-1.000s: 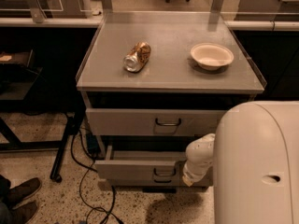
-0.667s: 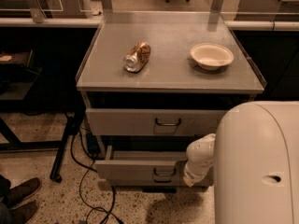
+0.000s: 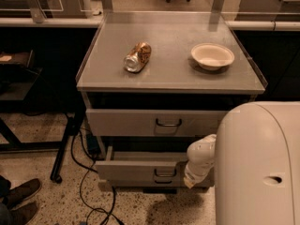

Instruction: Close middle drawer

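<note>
Grey metal middle drawer (image 3: 136, 170) jutting out just under the top drawer (image 3: 122, 122), gripper (image 3: 192, 180) beneath that top drawer's right end, at the open front, grip state impossible to tell: push squarely, straight back, without skewing sideways.

Single high view, looking down, cabinet (image 3: 171, 76) near; claw (image 3: 191, 181) lower right.

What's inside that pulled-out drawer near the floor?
Only a bare grey strip inside the middle drawer shows; the upper drawer covers the rest. The gripper sits by its front.
</note>
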